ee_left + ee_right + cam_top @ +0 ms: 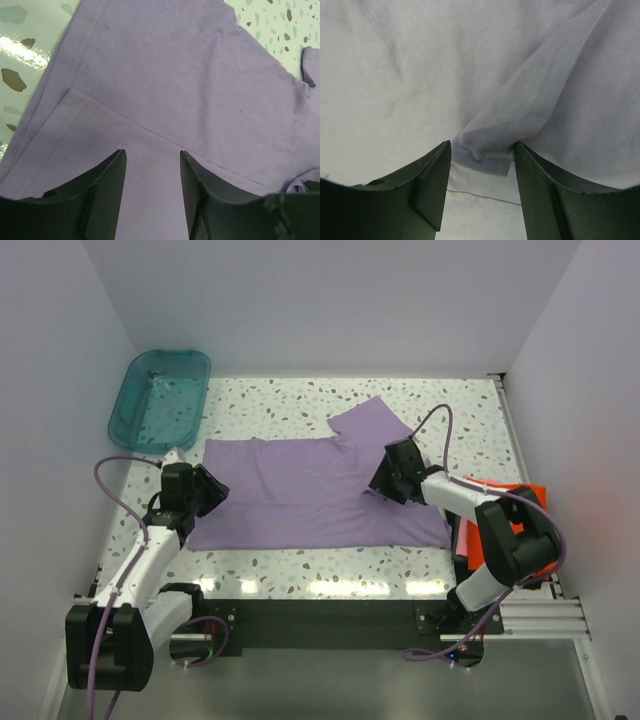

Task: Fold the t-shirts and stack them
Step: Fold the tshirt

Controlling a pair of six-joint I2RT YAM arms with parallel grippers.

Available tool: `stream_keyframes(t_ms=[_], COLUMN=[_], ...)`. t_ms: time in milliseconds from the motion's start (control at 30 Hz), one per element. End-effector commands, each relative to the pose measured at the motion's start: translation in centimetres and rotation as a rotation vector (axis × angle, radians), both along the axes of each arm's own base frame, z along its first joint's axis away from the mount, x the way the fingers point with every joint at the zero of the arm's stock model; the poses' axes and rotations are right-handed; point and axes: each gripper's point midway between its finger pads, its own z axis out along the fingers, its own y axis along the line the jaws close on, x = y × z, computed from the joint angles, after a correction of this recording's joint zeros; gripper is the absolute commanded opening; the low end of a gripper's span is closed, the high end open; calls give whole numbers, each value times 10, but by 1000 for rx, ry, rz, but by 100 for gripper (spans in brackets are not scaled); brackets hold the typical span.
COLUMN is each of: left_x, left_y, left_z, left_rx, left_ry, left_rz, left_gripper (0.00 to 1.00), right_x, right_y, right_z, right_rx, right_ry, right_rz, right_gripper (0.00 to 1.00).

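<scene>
- Across the middle of the speckled table [290, 405], in the top view, the purple t-shirt [300, 490] lies spread flat, one sleeve [365, 420] angled toward the far side.
- Only the top view shows the orange t-shirt [528, 490], at the right edge and partly hidden behind the right arm, and the teal tub [160, 410] at the far left corner, apart from both shirts.
- Left gripper [212, 490] sits at the shirt's left edge. Its wrist view adds detail: jaws apart and holding nothing [152, 155], above a stitched hem lying doubled over the purple cloth [175, 75], with bare tabletop [20, 60] just left of that edge.
- Right gripper [378, 480] sits over the shirt's right half. Its wrist view is filled with cloth [395, 75]: jaws apart [482, 145], astride a raised hem fold [520, 110] that reaches both inner faces without being squeezed flat.
- Open tabletop runs along the far side and as a narrow strip at the near side. Walls close in on the left, far and right.
</scene>
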Motion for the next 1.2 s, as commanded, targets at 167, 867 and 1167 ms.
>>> stream_keyframes(t_ms=[167,867,1167], left_x=[18,141,200], left_y=[-2,39,70], left_z=[13,40,5], left_rx=[11,178,412], left_ry=[-66,-37,84], left_rz=[-22,171,186], left_gripper=[52,54,48], right_x=[37,136,206], right_y=[20,35,0], right_z=[17,50,46], right_rx=[53,1,-134], right_ry=[-73,-109,-148], right_rz=[-11,85,147], right_gripper=[57,60,57])
